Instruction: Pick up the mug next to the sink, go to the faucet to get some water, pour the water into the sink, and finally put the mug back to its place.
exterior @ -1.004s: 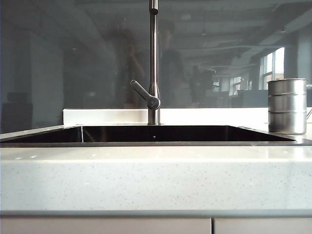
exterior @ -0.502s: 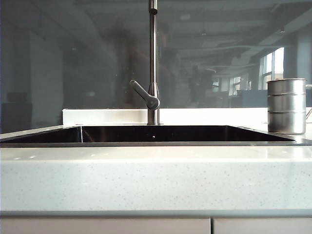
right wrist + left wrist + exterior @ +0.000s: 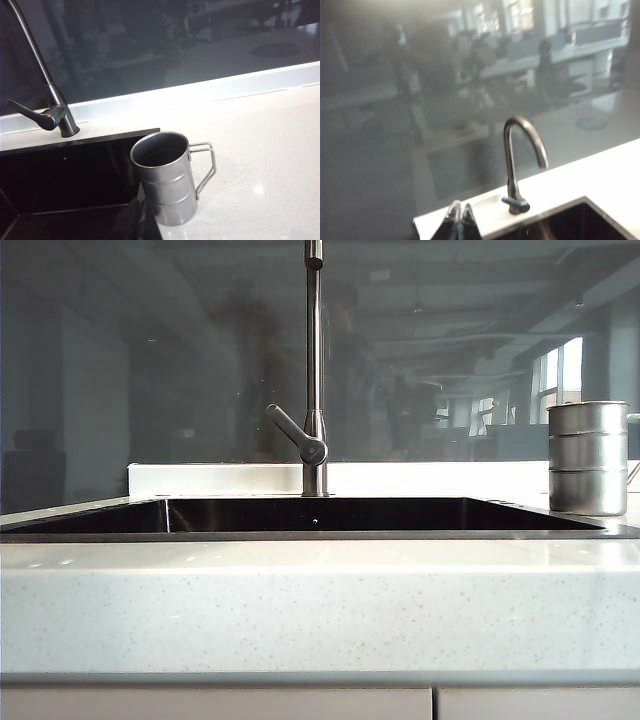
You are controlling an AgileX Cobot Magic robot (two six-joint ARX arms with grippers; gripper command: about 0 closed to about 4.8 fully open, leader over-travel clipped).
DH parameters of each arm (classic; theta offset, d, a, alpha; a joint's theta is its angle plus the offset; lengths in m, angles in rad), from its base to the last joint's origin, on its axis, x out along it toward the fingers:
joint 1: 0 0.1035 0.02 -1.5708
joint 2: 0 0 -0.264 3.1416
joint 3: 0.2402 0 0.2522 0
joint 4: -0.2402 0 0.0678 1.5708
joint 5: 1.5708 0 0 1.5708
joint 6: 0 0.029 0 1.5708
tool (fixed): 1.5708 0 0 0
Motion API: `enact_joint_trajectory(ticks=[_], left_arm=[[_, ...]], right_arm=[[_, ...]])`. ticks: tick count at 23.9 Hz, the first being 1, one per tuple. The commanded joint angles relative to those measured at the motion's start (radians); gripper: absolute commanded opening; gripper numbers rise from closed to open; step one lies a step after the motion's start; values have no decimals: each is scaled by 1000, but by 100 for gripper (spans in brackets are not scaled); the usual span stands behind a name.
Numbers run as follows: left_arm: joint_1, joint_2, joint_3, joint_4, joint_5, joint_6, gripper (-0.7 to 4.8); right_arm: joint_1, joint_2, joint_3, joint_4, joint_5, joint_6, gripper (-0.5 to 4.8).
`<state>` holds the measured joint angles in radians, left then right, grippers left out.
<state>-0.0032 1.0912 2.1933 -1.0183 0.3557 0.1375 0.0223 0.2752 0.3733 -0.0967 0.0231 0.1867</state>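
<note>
Exterior view: a white speckled countertop [image 3: 320, 610] fills the foreground; the sink [image 3: 330, 515], a wide black basin with a thin metal rim, is set into it across the middle; the faucet [image 3: 315, 370] rises as a slim metal pipe from the far rim at about 12 o'clock of the basin, its short lever handle [image 3: 295, 433] angled toward 10 o'clock; the mug [image 3: 589, 458], shiny steel with raised bands, stands upright on the counter at 3 o'clock of the sink, just past its right rim; a dark glass wall [image 3: 150, 360] behind reflects an office; neither arm shows here.

Left wrist view: the left gripper [image 3: 460, 218] shows only as two dark fingertips pressed together with nothing between them, hovering in the air above the far-left corner of the sink [image 3: 570, 225]; the faucet [image 3: 517, 165] stands beyond, its spout curving over in a hook toward the basin; the picture is slightly blurred.

Right wrist view: the mug [image 3: 169, 177] stands upright and looks empty on the white counter, just beside the sink's [image 3: 65, 180] right edge, its thin wire handle [image 3: 205, 167] pointing away from the basin; the faucet [image 3: 47, 95] base and lever sit at the far rim; the right gripper [image 3: 142, 222] shows only as a dark tip near the mug, closed on nothing, apparently apart from the mug.
</note>
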Motion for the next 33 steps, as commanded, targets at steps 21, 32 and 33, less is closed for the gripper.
enact_joint_trajectory(ticks=[21, 32, 33], left_arm=[[2, -918, -1589, 717, -105, -142, -5], [0, -1087, -1983, 920, -180, -151, -5], [0, -1087, -2001, 946, -180, -151, -5]], right_arm=[[0, 0, 3, 17, 1, 0, -5], [0, -1, 3, 16, 1, 0, -5], [0, -1, 3, 16, 1, 0, -5]])
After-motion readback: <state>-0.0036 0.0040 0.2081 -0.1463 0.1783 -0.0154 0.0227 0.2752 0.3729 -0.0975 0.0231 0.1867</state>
